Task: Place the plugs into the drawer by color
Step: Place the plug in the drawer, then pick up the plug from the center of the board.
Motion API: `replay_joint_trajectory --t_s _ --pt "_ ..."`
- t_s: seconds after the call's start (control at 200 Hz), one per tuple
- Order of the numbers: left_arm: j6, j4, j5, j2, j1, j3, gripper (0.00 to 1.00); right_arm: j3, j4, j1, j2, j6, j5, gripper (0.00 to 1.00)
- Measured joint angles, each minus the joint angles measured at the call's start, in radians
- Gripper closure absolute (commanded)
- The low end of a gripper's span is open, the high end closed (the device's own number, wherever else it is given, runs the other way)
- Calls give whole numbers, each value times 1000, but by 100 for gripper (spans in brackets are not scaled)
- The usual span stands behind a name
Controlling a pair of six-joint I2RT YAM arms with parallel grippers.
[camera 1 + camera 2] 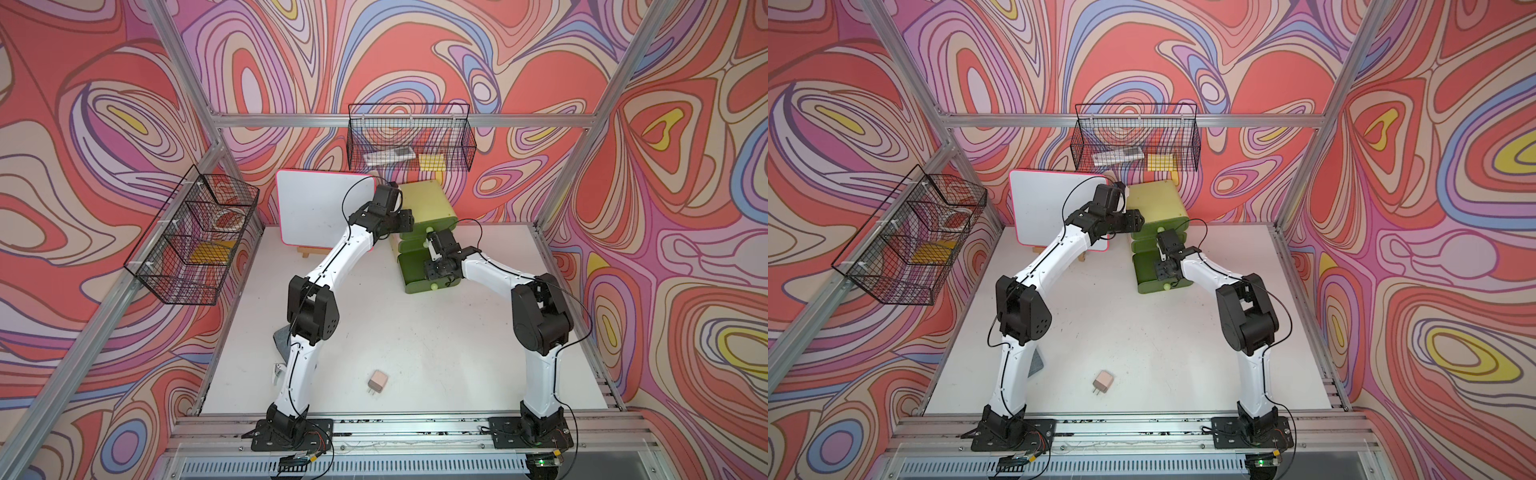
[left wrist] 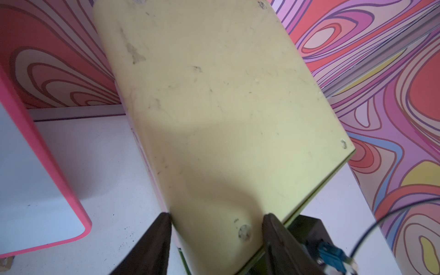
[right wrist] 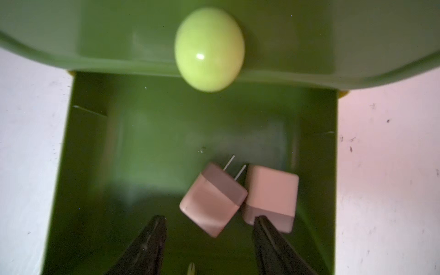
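Swirl-patterned walls enclose a white counter (image 1: pixel 415 332). At its back, the left gripper (image 2: pixel 216 215) looks clamped on the chest of drawers (image 1: pixel 424 199). The right gripper (image 3: pixel 209 217) hangs, jaws apart and empty, over the pulled-out bottom drawer (image 3: pixel 142 142). Three pink plugs show: a first plug (image 3: pixel 212 202) touching a second plug (image 3: pixel 271 190) inside that drawer, and a third plug (image 1: pixel 379 379) loose near the counter's front. No blue or green ones show. Each looks light, hard and smooth, so a pinch across flat opposite faces, clear of the prongs, should suit.
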Motion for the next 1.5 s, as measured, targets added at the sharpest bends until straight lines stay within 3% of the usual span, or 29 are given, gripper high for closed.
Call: replay_joint_trajectory --t_s 0.135,0.29,0.481,0.656,0.906,1.302,1.502 --pt "0 -2 -1 0 0 0 40 -181 13 48 -233 18 -23 40" --pt "-1 -3 0 0 0 0 40 -346 61 301 -431 43 -24 43" --pt "0 -3 0 0 0 0 40 -492 74 634 -449 103 -24 41" --pt "-2 -4 4 0 0 0 40 -504 67 805 -398 135 -14 38" --pt "-2 -6 5 0 1 1 40 -485 59 863 -277 117 19 25" --pt "-2 -6 4 0 1 0 40 -397 74 858 -154 50 43 19" --pt "-2 -6 4 0 1 0 40 -341 92 803 -87 20 45 19"
